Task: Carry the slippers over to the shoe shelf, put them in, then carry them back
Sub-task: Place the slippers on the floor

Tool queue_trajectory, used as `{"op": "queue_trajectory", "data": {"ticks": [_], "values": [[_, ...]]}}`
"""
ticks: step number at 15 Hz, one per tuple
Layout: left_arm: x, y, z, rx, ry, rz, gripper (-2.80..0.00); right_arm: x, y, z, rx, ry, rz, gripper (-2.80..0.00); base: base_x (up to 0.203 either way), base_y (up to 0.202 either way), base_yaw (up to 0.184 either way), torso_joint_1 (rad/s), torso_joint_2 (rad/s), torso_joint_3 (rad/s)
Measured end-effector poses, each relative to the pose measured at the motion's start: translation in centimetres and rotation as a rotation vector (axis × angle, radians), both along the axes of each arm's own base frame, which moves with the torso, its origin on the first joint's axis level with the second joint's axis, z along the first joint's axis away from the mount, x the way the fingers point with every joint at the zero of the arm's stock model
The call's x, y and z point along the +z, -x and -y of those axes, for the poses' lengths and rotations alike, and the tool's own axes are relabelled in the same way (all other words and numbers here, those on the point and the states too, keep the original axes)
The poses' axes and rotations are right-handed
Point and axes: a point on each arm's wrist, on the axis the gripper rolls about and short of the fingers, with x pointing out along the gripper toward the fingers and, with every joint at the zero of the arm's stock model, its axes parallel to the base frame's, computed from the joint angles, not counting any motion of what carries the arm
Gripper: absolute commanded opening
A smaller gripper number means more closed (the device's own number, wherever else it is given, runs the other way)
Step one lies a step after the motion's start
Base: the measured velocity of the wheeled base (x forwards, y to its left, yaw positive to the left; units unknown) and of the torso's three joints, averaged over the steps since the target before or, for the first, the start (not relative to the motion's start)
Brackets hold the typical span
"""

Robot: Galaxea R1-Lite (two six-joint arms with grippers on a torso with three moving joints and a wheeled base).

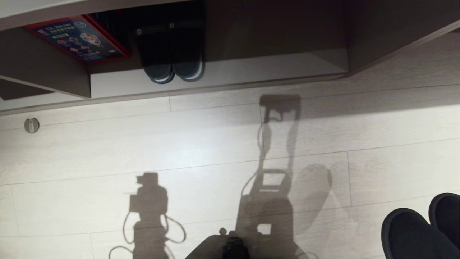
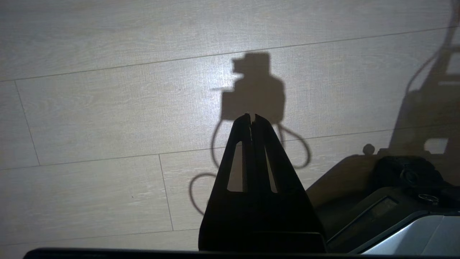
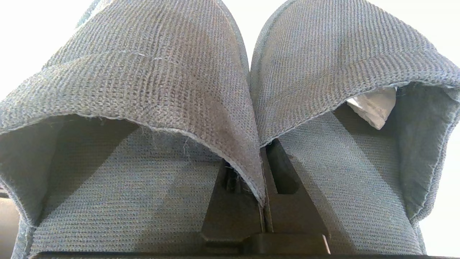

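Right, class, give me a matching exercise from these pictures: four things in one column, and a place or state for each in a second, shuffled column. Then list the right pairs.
Things
1. grey-blue slippers
2. dark slippers with white sole edges
3. left pincer
4. red-edged box

Places or states
A. shut, holding nothing, above bare floor
B. lying in the shoe shelf, at its left end
C. side by side in the shoe shelf, heels outward
D. pinched together by their inner edges in the right pincer

Pairs: 1-D, 2-C, 3-A, 4-B
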Motion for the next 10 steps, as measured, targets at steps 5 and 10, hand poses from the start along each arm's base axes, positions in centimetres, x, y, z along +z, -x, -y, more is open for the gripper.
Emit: {"op": "queue_trajectory", "data": {"ticks": [5, 10], "values": [[0.0, 0.0, 0.0, 0.0, 0.0, 0.0, -2.8, 0.0, 0.0, 0.0, 0.0, -0.005, -0.001, -2.8, 0.0, 0.0, 0.0, 0.004, 0.0, 0.202], [0.0, 0.0, 0.0, 0.0, 0.0, 0.0, -2.8, -0.01, -0.01, 0.0, -0.002, -0.001, -0.001, -2.8, 0.0, 0.0, 0.0, 0.003, 0.0, 0.203]]}}
